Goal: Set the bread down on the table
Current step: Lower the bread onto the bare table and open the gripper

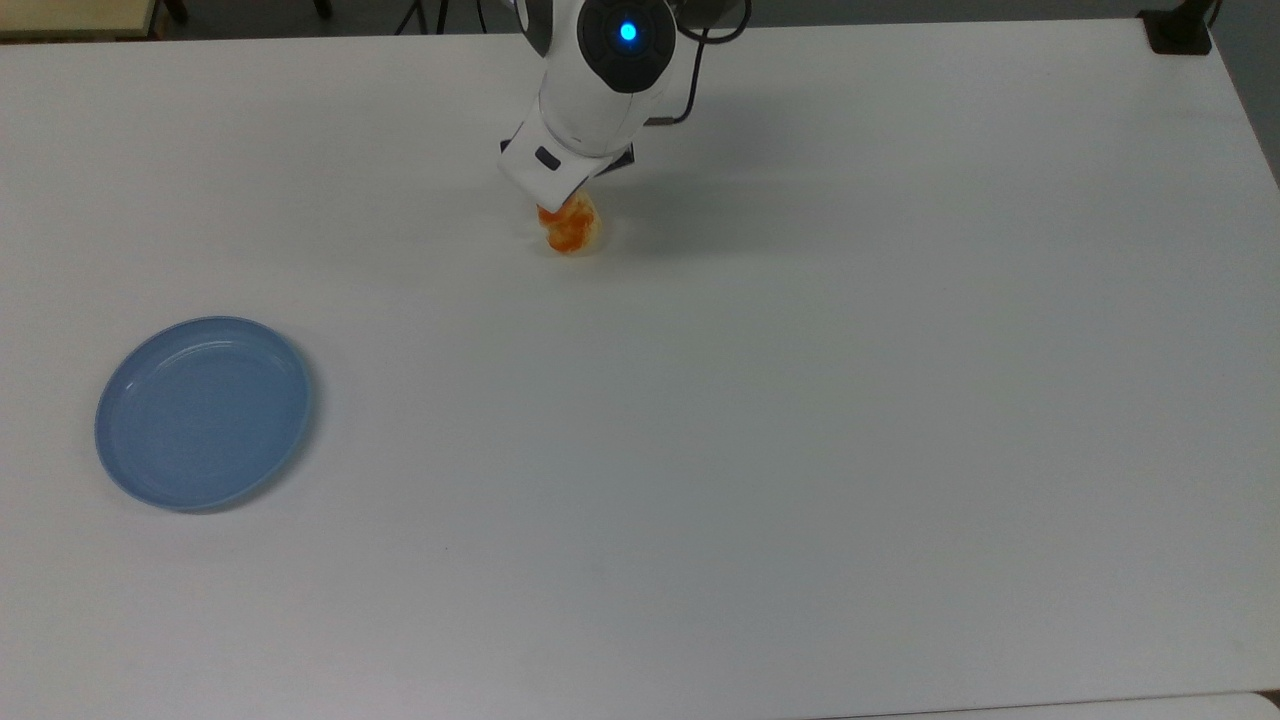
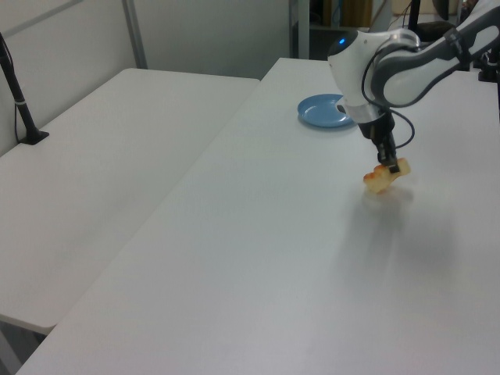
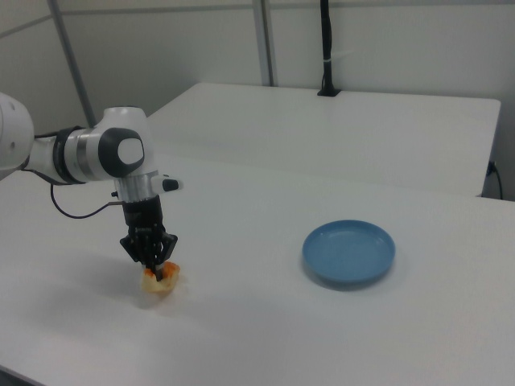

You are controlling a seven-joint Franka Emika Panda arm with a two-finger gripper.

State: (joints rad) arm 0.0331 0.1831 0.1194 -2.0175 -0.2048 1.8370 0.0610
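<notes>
Bread roll (image 3: 160, 281): hangs directly beneath the gripper (image 3: 154, 267), pinched at its upper end, long axis tilted downward, lower end at or just above the bench (image 1: 800, 400); contact not resolvable. Gripper: closed on the roll. Blue plate (image 1: 203, 411): well apart, toward the top view's left. Hidden: fingertips and grasped end, under the wrist in the top view.
</notes>
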